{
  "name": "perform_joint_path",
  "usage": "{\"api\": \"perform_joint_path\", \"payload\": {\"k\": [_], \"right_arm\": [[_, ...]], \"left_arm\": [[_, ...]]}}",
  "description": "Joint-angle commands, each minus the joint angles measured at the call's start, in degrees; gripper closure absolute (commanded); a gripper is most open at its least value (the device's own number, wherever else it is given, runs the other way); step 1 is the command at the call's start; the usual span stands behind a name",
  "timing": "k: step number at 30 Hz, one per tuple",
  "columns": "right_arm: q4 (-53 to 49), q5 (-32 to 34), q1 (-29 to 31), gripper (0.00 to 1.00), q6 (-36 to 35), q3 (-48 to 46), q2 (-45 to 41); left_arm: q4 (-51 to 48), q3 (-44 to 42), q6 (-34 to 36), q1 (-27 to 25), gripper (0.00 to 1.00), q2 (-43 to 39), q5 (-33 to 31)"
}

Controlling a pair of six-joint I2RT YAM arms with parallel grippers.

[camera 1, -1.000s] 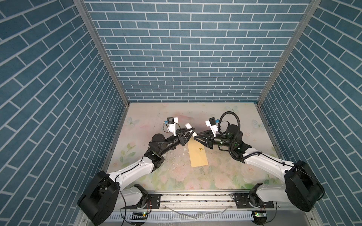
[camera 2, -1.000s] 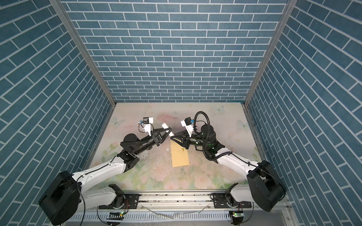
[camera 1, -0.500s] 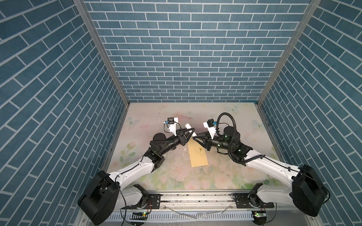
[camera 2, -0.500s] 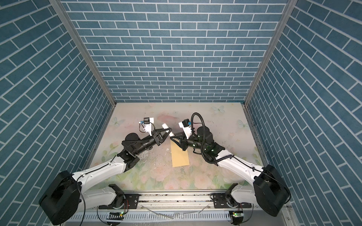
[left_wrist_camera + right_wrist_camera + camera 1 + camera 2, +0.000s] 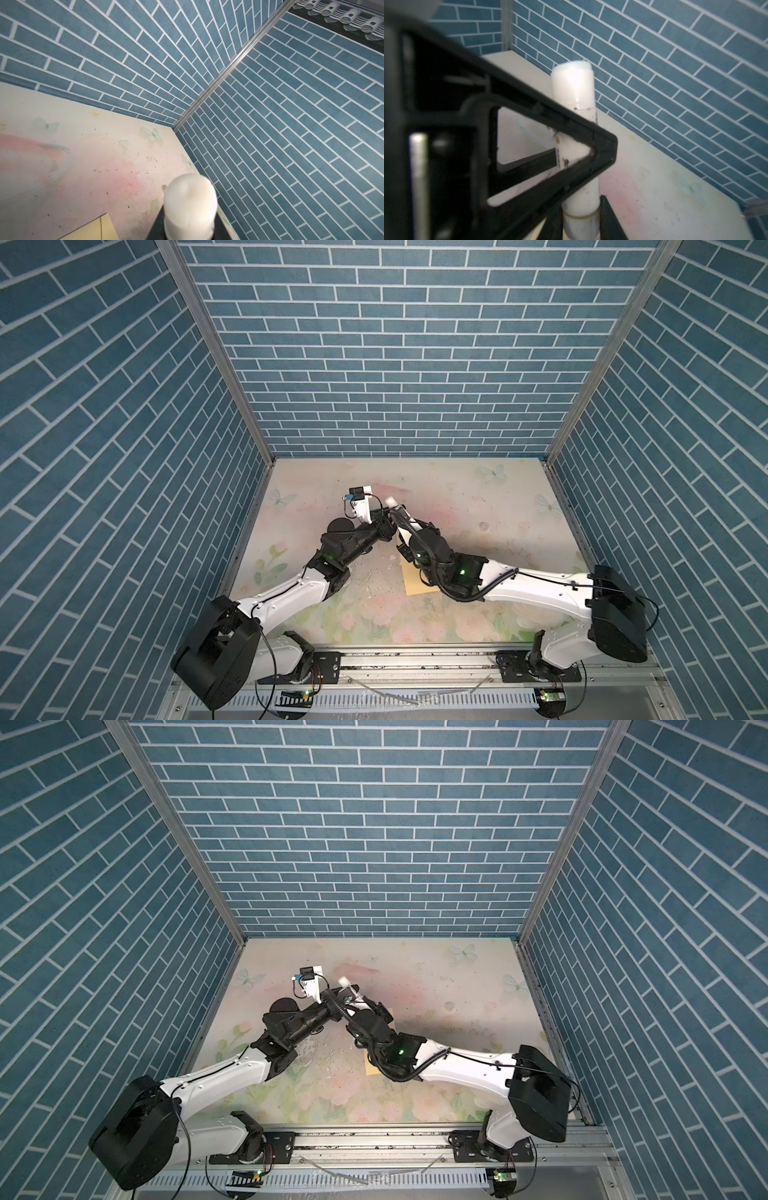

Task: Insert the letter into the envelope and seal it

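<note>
A white glue stick (image 5: 390, 501) stands tilted above the middle of the table, its tip bare in both top views (image 5: 344, 981). My left gripper (image 5: 386, 524) (image 5: 190, 218) is shut on it, and its black triangular fingers (image 5: 591, 145) clamp the tube partway up. My right gripper (image 5: 400, 516) (image 5: 581, 220) is shut on the same stick lower down. The yellow envelope (image 5: 415, 587) (image 5: 369, 1068) lies flat under my right wrist, mostly covered; one corner (image 5: 93, 228) shows in the left wrist view. The letter is not in view.
The floral table mat (image 5: 478, 506) is speckled with small dark crumbs and white flecks (image 5: 374, 568). Blue brick walls (image 5: 395, 364) close off the back and both sides. My two arms cross closely at the centre.
My right arm has swung forward and to the left, so its wrist now lies over the envelope and its gripper points toward the back wall. The left arm has hardly moved.
</note>
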Motion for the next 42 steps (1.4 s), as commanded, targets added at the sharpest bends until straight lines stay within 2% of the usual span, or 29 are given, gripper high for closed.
{"api": "perform_joint_path", "payload": {"k": [1, 4, 7, 9, 11, 13, 16, 19, 22, 27, 32, 42], "right_arm": [[8.4, 16.9, -0.5, 1.00, -11.0, 3.3, 3.1], [6.9, 14.1, -0.5, 1.00, -8.7, 2.9, 2.5], [3.1, 5.8, -1.1, 1.00, -3.8, 0.9, -1.4], [-2.5, -6.1, -3.1, 0.84, 1.3, -0.3, -5.3], [-6.5, -22.5, -7.3, 0.62, 7.6, -2.1, -9.7], [-6.7, -38.6, -12.4, 0.50, 13.0, -4.7, -13.2], [-3.0, -57.9, -18.1, 0.45, 18.2, -8.8, -16.5], [0.1, -70.2, -21.7, 0.45, 21.6, -11.0, -17.7], [3.2, -78.8, -24.4, 0.45, 24.8, -12.1, -17.4], [10.8, -85.6, -27.2, 0.50, 29.9, -14.3, -16.3], [13.1, -87.2, -27.9, 0.57, 31.6, -14.5, -14.9], [16.6, -88.5, -28.4, 0.88, 34.1, -14.7, -13.5]], "left_arm": [[0.6, 0.7, 0.2, -1.4, 1.00, -0.7, 5.5], [0.7, 0.4, 0.2, -1.4, 1.00, -0.8, 5.5], [0.4, 0.3, 0.3, -1.4, 1.00, -1.4, 5.5], [-0.1, 0.3, 0.5, -1.4, 1.00, -2.0, 5.5], [-0.5, 0.6, 0.5, -1.2, 1.00, -2.8, 6.0], [-0.8, 0.8, 0.3, -1.0, 1.00, -3.5, 6.6], [-1.3, 1.4, -0.4, -0.4, 1.00, -4.6, 8.3], [-1.9, 2.2, -0.6, -0.3, 1.00, -5.2, 10.1], [-2.3, 3.0, -0.8, -0.3, 1.00, -5.2, 11.8], [-2.5, 3.7, -1.0, -0.3, 1.00, -5.0, 13.6], [-1.6, 3.8, -1.7, -0.3, 1.00, -4.4, 14.1], [-0.1, 3.6, -2.6, -0.3, 1.00, -2.9, 14.7]]}}
